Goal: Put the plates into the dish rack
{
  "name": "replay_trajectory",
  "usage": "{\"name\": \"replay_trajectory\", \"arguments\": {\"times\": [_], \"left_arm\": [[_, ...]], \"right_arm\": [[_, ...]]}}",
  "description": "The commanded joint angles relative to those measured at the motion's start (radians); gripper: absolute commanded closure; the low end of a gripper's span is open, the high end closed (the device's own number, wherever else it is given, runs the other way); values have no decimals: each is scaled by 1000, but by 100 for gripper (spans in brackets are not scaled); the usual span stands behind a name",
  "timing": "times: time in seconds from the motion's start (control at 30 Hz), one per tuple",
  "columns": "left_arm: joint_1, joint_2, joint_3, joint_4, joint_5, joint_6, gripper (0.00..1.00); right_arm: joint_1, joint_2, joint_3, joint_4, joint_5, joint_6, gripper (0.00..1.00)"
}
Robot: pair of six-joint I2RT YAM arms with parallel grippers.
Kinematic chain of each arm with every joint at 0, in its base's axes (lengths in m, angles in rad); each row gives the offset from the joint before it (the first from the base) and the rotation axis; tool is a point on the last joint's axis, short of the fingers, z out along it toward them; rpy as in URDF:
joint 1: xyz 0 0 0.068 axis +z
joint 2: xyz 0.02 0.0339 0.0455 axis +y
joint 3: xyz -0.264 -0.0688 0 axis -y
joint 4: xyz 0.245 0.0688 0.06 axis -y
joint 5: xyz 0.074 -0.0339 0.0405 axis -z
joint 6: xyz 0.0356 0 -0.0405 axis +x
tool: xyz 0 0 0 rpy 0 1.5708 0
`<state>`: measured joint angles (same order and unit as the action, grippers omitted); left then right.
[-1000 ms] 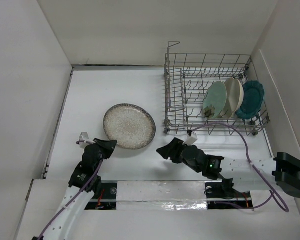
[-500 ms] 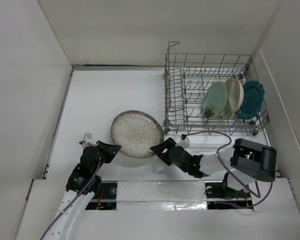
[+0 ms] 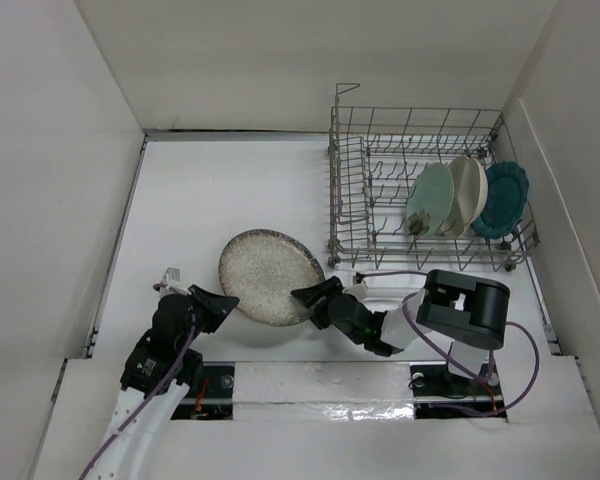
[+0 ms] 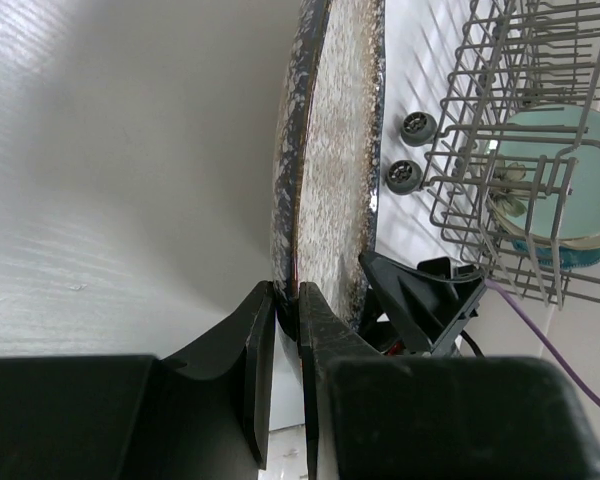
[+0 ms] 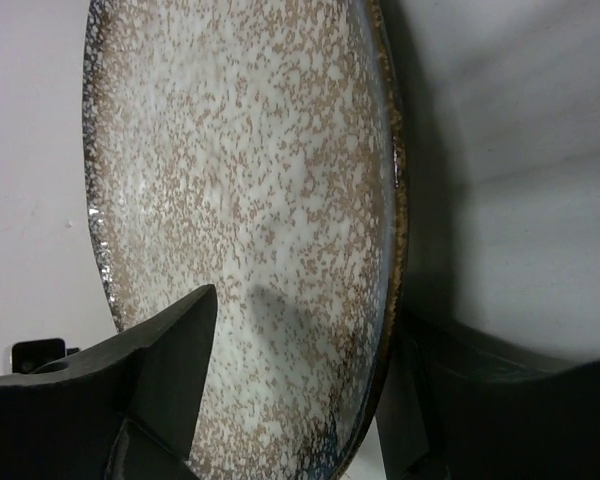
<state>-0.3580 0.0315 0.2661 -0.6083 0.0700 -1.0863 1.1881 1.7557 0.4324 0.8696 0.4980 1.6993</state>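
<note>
The speckled beige-brown plate (image 3: 268,278) is tilted up off the table between my two grippers. My left gripper (image 3: 218,301) is shut on its near-left rim; the left wrist view shows both jaws pinching the dark rim (image 4: 285,300) of the plate (image 4: 335,170). My right gripper (image 3: 308,298) is open and straddles the plate's right edge. In the right wrist view one finger (image 5: 170,370) stands over the plate's face (image 5: 250,190) and the other (image 5: 430,400) is behind the rim. The dish rack (image 3: 380,160) holds the mint (image 3: 430,200), cream (image 3: 468,188) and teal (image 3: 506,198) plates upright.
The rack stands at the back right, its small wheels (image 4: 412,150) close to the plate's far edge. White walls enclose the table on the left, back and right. The right arm's purple cable (image 3: 400,270) loops in front of the rack.
The speckled plate has shifted right toward the rack and tilted up in my left gripper. My right arm has swung left and its open jaws now straddle the plate's right edge.
</note>
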Motion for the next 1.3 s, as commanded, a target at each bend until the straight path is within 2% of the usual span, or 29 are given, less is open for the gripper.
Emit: {"name": "replay_trajectory", "arguments": {"times": [0.0, 0.13, 0.3, 0.33, 0.4, 0.47, 0.5, 0.6, 0.63, 0.67, 0.73, 0.77, 0.8, 0.87, 1.03, 1.27], "left_arm": [[-9, -140, 79, 127, 102, -55, 100], [-9, -151, 105, 87, 109, -55, 100], [-9, -150, 165, 35, 97, -26, 100], [-9, -148, 182, 28, 96, -23, 100], [-9, -145, 203, 4, 88, -11, 100], [-9, -143, 225, -17, 82, 3, 100], [-9, -146, 251, -33, 71, 21, 100], [-9, -150, 300, -68, 30, 37, 98], [-9, -147, 332, -74, 19, 55, 92], [-9, -140, 347, -80, 8, 66, 75], [-9, -101, 401, -90, -51, 107, 59], [-9, -101, 419, -90, -52, 123, 58], [-9, -76, 439, -84, -97, 138, 51], [-9, -53, 488, -71, -130, 181, 43], [-18, 8, 510, -2, -168, 212, 41], [-18, 39, 483, 64, -171, 218, 38]], "right_arm": [[18, 31, 12, 68, 27, -4, 38], [18, 39, 19, 118, 33, -52, 47], [40, 4, 14, 147, 59, -116, 68], [53, -18, 14, 146, 68, -128, 78], [64, -44, 19, 128, 95, -167, 85], [73, -85, 25, 109, 109, -202, 98], [73, -97, 32, 100, 116, -246, 100], [91, -151, 55, 69, 123, -329, 100], [102, -168, 75, 62, 126, -354, 100], [102, -183, 87, 57, 128, -383, 100], [131, -238, 141, 2, 143, -473, 100], [140, -258, 160, 2, 152, -507, 100], [149, -298, 179, -21, 168, -579, 100], [162, -338, 233, -47, 183, -650, 100], [162, -465, 305, -50, 214, -869, 100], [162, -527, 449, -60, 263, -1115, 100]]}}
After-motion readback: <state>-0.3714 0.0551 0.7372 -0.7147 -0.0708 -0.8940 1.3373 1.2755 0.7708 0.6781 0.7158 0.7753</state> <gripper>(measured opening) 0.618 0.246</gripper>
